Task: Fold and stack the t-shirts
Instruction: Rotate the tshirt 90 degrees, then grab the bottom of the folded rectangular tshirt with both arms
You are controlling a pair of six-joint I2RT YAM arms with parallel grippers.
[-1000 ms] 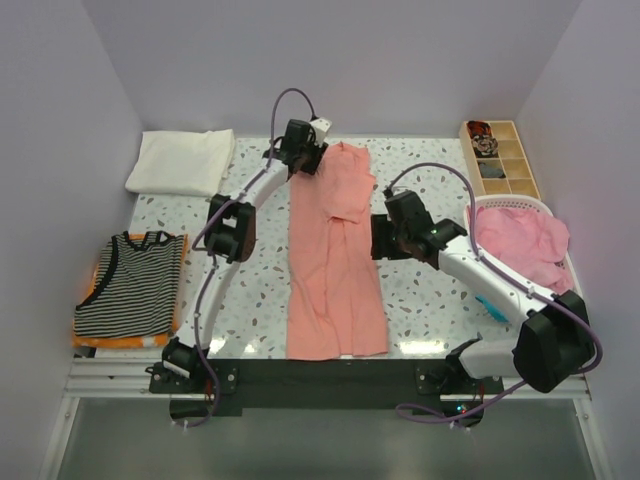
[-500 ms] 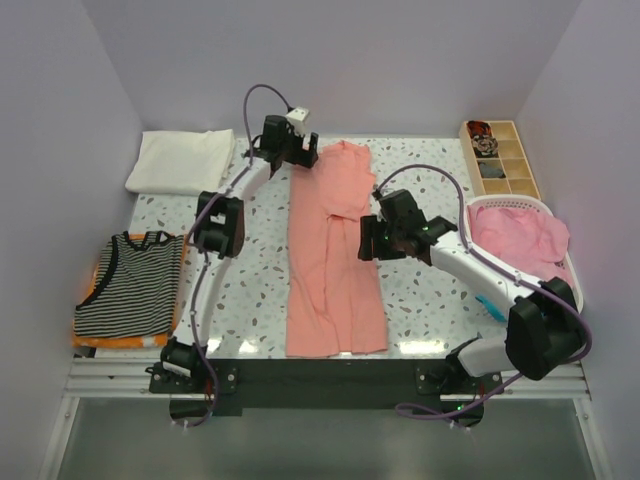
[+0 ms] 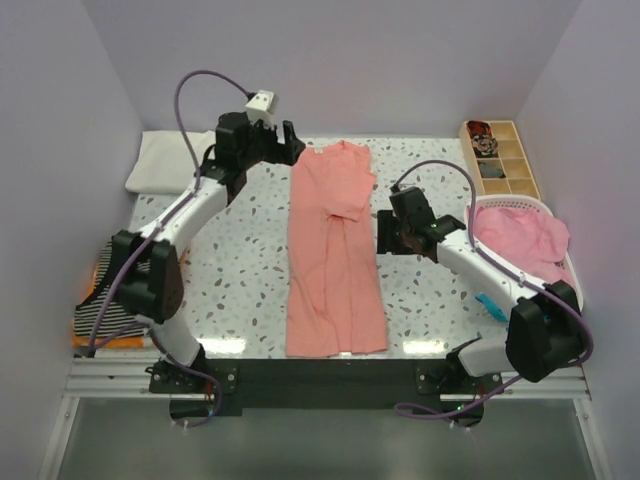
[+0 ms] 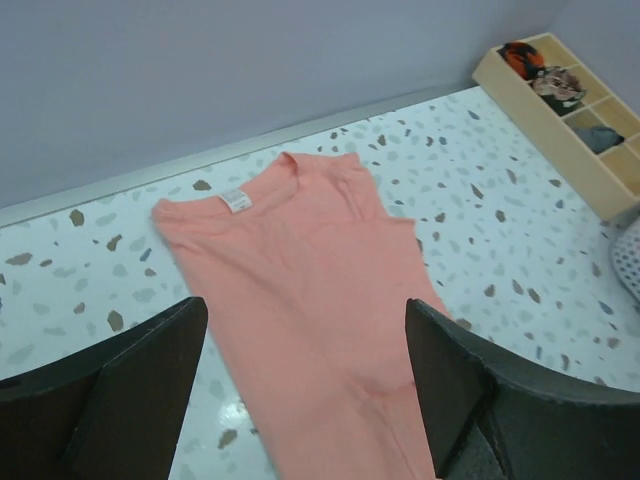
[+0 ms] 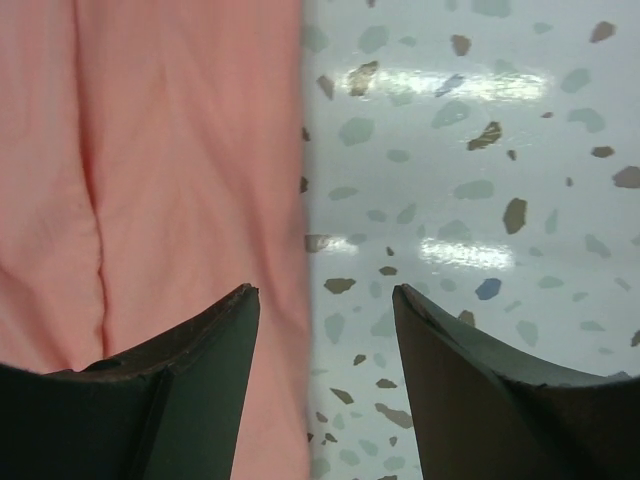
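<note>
A salmon-pink t-shirt [image 3: 330, 250] lies folded into a long strip down the middle of the table, collar at the far end. In the left wrist view the t-shirt [image 4: 290, 260] shows its small white neck label [image 4: 236, 199]. My left gripper [image 3: 295, 148] hovers open just left of the collar end, and in its own view the left gripper [image 4: 305, 340] has nothing between its fingers. My right gripper [image 3: 381, 238] stands open at the strip's right edge. In its own view the right gripper [image 5: 325, 300] straddles the edge of the t-shirt [image 5: 150, 180], holding nothing.
A folded white cloth [image 3: 182, 160] lies at the back left. A black-and-white striped tee [image 3: 130, 285] rests on an orange one at the left edge. A wooden divided box [image 3: 498, 155] stands at the back right, and a white basket [image 3: 525, 205] holds pink clothes.
My left gripper has opened, let go of the t-shirt's collar end and drawn back to the left. My right gripper moved toward the t-shirt, then slightly back right.
</note>
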